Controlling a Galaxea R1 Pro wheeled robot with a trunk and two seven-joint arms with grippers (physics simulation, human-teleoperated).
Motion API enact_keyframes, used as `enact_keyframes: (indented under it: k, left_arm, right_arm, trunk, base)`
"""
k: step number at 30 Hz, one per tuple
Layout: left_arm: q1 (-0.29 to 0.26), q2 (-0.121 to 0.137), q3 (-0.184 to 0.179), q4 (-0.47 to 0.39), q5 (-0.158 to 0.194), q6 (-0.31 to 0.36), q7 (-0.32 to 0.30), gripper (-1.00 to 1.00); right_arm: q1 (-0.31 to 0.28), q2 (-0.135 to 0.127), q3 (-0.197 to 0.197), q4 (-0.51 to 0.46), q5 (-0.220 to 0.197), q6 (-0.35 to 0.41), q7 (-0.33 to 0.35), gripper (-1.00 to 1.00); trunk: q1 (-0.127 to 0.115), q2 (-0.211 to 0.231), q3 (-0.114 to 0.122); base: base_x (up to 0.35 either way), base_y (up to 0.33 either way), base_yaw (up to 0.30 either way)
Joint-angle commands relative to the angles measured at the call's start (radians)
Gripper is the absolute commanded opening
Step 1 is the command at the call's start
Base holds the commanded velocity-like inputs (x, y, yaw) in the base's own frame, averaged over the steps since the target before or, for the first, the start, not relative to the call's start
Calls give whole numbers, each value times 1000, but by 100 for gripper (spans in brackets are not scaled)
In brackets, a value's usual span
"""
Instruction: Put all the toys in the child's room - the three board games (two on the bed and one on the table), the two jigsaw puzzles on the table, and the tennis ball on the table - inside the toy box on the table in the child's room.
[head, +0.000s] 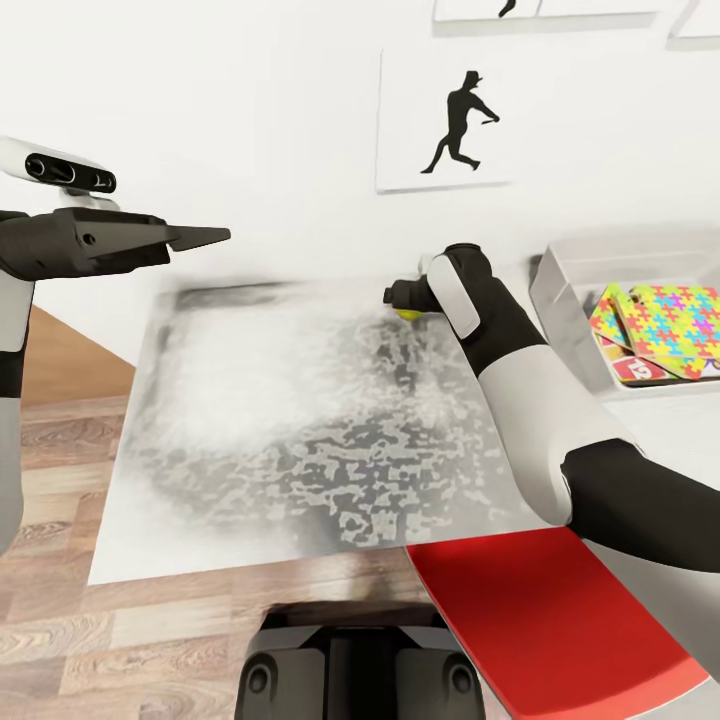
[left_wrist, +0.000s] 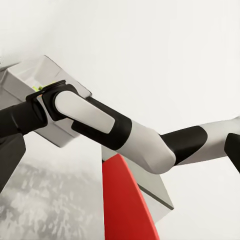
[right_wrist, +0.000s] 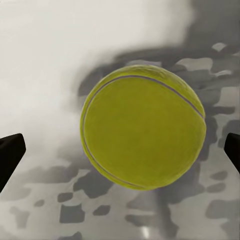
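Note:
The tennis ball (head: 408, 312) (right_wrist: 142, 127) rests on the mottled grey table (head: 300, 430) near its far edge. My right gripper (head: 398, 298) (right_wrist: 120, 150) is open, one finger on each side of the ball and both apart from it. At the right stands the light grey toy box (head: 556, 290) (left_wrist: 60, 132). Inside it lie the jigsaw puzzles (head: 680, 318), on top of a red-edged board game (head: 630, 368). My left gripper (head: 205, 238) is open and empty, held above the table's far left corner.
A flat red slab (head: 550, 620) (left_wrist: 125, 200) lies at the table's near right, partly under my right arm; its cover does not show. Wood-plank floor (head: 60, 440) lies to the left. The white wall with a silhouette picture (head: 445, 120) stands right behind the table.

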Motion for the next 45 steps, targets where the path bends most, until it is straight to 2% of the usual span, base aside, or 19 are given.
enact_keyframes:
  k: [1,16,45]
  left_arm:
    - [-1,1,-2,0,2,11,-3,100]
    - [-1,2,-2,0,2,11,-4,100]
    - [-1,2,-3,0,3,11,-4,100]
  right_arm:
    - [-1,0,2,0,-10,2,-10,100]
    - [-6,0,2,0,-8,1,-10,100]
    - [-25,0,-2,1,-8,-1,-9,100]
  trunk:
    - [1,-2,-2]
    - [1,-2,-18]
    - [1,-2,-20]
  base:
    - [0,0,0]
    - [0,0,0]
    - [0,0,0]
